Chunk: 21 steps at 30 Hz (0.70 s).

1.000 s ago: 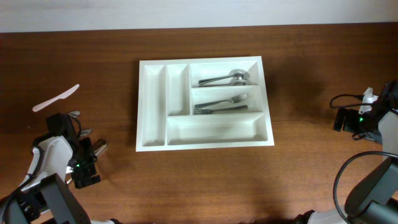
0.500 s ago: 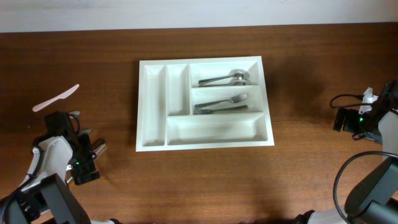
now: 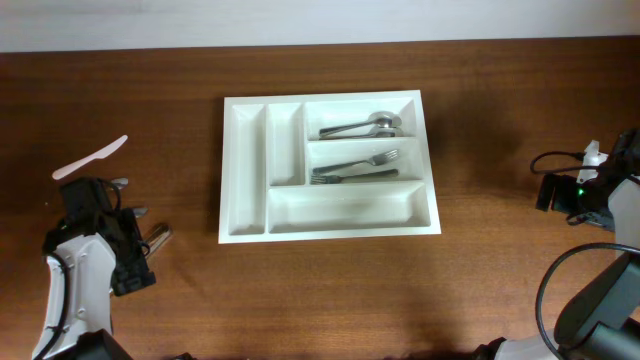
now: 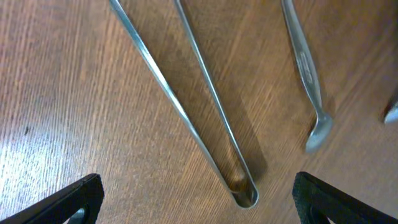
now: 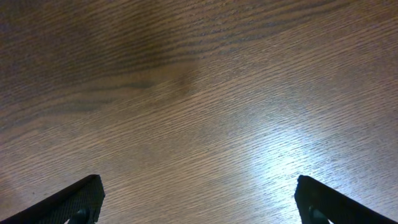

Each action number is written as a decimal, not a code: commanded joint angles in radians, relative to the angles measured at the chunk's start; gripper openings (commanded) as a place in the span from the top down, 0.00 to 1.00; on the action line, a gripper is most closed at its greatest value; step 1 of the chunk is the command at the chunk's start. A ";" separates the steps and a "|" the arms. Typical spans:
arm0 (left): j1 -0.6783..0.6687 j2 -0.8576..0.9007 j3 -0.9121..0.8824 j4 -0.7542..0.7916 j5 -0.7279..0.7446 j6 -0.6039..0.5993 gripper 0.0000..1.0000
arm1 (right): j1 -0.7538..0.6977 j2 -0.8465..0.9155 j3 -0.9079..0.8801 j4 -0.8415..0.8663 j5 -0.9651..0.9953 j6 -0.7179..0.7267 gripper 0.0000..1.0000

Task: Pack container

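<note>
We see container well apart from both, two o'clock of left gripper, nine o'clock of right gripper, all fingers spread wide

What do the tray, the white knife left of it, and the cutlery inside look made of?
Tray: likely plastic, matte white, moulded dividers. White knife: probably plastic too, same flat white. Cutlery inside: metal, polished grey with bright glints.

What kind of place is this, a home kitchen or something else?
Probably a robot test bench, not a kitchen: a wooden table, a white cutlery tray holding forks and spoons, and the robot's left arm and right arm.
</note>
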 commanded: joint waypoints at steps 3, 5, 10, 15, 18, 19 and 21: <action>0.041 0.012 -0.008 -0.026 -0.024 -0.094 0.01 | 0.000 0.006 0.000 0.003 -0.010 -0.003 0.01; 0.060 0.015 -0.008 -0.026 -0.026 -0.095 0.01 | 0.000 0.006 0.000 0.003 -0.010 -0.003 0.01; 0.095 0.023 -0.008 -0.033 -0.072 -0.094 0.01 | 0.000 0.006 0.000 0.003 -0.010 -0.003 0.01; 0.105 0.059 -0.008 -0.025 -0.080 -0.094 0.01 | 0.000 0.006 0.000 0.003 -0.010 -0.003 0.01; 0.105 0.092 -0.008 -0.017 -0.075 -0.095 0.01 | 0.000 0.006 0.000 0.003 -0.010 -0.003 0.01; 0.105 0.104 -0.008 -0.013 -0.071 -0.095 0.01 | 0.000 0.006 0.000 0.003 -0.010 -0.003 0.01; 0.105 0.120 -0.008 -0.006 -0.067 -0.097 0.01 | 0.000 0.006 0.000 0.003 -0.010 -0.003 0.01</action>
